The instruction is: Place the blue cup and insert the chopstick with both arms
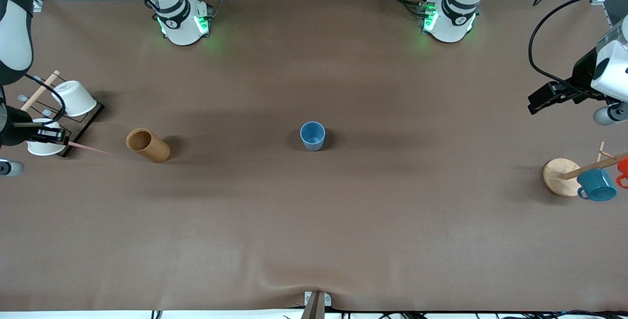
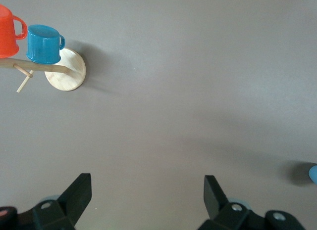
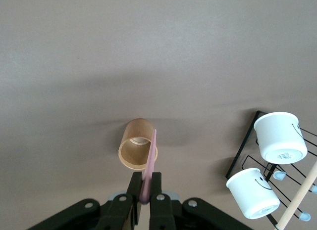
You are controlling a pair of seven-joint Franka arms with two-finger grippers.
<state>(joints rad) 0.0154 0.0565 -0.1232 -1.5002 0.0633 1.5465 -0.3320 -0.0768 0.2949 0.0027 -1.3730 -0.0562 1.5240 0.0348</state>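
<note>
Small light-blue tumbler [image 1: 312, 135] already stands mid-table. My right claw [image 1: 60, 138], at its nine o'clock, pinches the thin pink chopstick [image 1: 91, 149]; insertion's left. Left claw [image 2: 147, 196] waits, fingers apart.

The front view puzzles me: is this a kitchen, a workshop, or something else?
Most likely a robotics lab. Two white arms are bolted to a table under a brown mat, cables and equipment racks line its edge, and test props are set out: a blue cup, a wooden cup, mug racks.

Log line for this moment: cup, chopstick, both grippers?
blue cup: upright, mid-table | chopstick: held | right gripper: shut on chopstick, near wooden cup | left gripper: open, empty, waiting
</note>
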